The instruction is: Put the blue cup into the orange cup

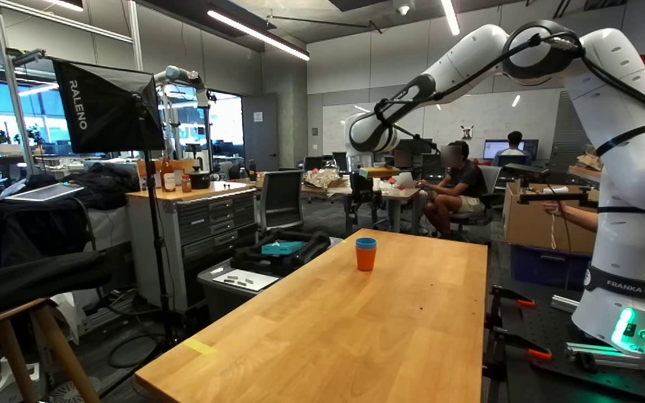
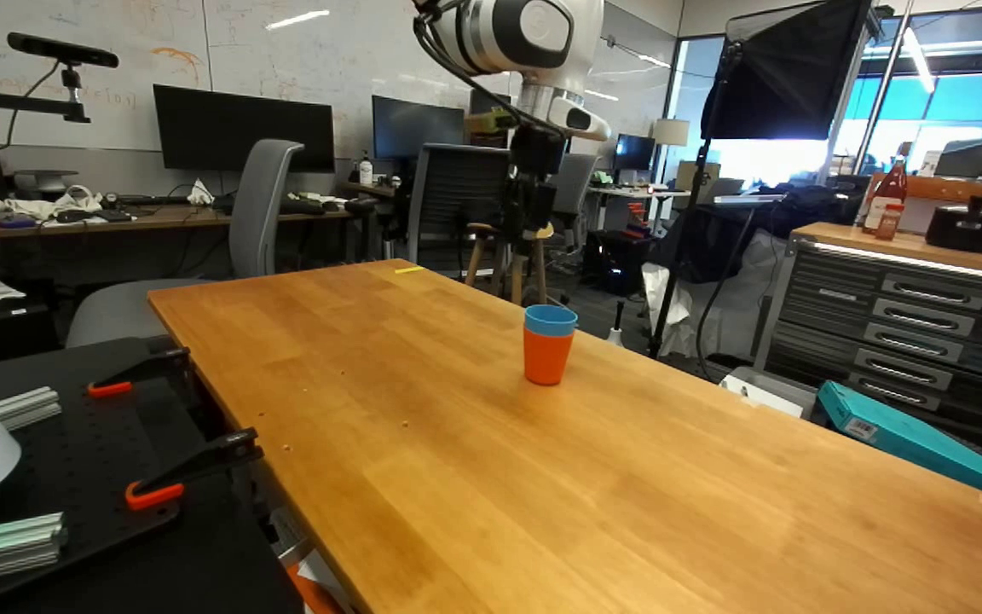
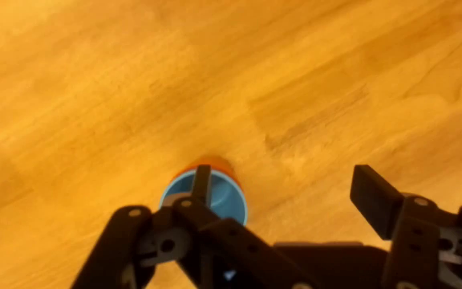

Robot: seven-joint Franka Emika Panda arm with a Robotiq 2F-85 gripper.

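You count one blue cup [image 2: 551,326] and one orange cup [image 2: 547,358] — two cups on one table [image 2: 542,477] — plus two orange-tipped clamps [image 2: 154,495] and, in the wrist view, two fingers [image 3: 375,202].

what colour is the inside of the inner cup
Blue; the inner cup shows its inside best in the wrist view.

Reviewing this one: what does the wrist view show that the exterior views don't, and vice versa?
Only the wrist view: a look down into the blue cup from above, and the gripper clearly open.

Only the exterior views: the robot arm, softbox and drawer cabinet.

Shared: the blue cup inside the orange cup, the wooden table, and the gripper, whose opening is hard to judge from outside.
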